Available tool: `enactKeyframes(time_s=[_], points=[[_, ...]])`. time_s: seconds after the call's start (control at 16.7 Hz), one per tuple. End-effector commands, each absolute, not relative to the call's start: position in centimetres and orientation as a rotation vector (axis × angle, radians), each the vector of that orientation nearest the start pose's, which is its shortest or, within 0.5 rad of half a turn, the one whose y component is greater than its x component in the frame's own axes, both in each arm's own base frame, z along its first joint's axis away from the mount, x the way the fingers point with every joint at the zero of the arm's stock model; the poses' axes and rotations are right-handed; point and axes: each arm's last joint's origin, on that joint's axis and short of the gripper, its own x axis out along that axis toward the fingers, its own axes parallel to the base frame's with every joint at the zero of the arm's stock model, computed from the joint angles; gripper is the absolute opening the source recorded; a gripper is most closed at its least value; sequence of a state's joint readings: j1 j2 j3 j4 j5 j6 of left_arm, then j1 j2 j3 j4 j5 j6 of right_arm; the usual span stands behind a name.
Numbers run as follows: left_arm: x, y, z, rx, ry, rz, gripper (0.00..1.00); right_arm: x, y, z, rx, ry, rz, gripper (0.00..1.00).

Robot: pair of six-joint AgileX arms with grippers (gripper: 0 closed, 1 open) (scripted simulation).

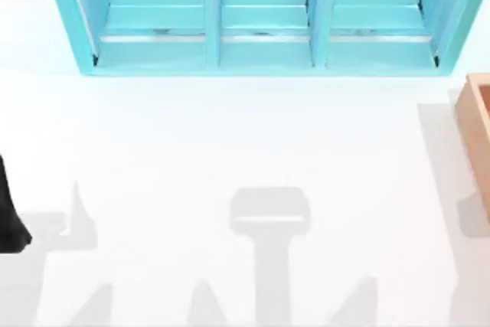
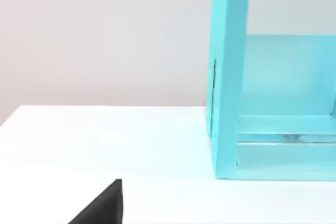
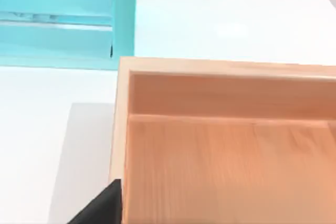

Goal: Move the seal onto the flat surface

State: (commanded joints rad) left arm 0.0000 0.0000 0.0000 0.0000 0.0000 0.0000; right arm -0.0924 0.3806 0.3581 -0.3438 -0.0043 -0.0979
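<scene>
Seal: not spotting it anywhere right now, the shelf bays and the box floor are looking bare, so I can't say where it's sitting.
Counter (image 1: 230,143): wide white top, lying open as the drop spot.
Shelf (image 1: 260,21): turquoise three-bay unit standing at the far edge.
Box (image 3: 226,145): tan wooden one, sitting at the counter's right edge, below the right wrist camera.
Left arm (image 1: 9,220): hanging at the left edge; gripper state, can't tell.
Right arm: hovering over the box, going by its wrist view; can't tell the gripper state either.
Risk: I'm guessing an arm is reaching blind and clipping a shelf wall or box rim while hunting for the seal.
</scene>
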Motion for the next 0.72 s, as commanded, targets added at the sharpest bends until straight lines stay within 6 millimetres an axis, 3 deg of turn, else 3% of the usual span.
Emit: enactKeyframes(time_s=[0.3,0.72], points=[[10.6,-0.1,16.0,0.0,0.0,0.0,1.0,17.0,-3.3,25.1,-0.093,0.898,-0.088,1.0],[10.6,-0.1,16.0,0.0,0.0,0.0,1.0,24.4,-7.8,26.1,-0.026,1.435,-0.036,1.0]])
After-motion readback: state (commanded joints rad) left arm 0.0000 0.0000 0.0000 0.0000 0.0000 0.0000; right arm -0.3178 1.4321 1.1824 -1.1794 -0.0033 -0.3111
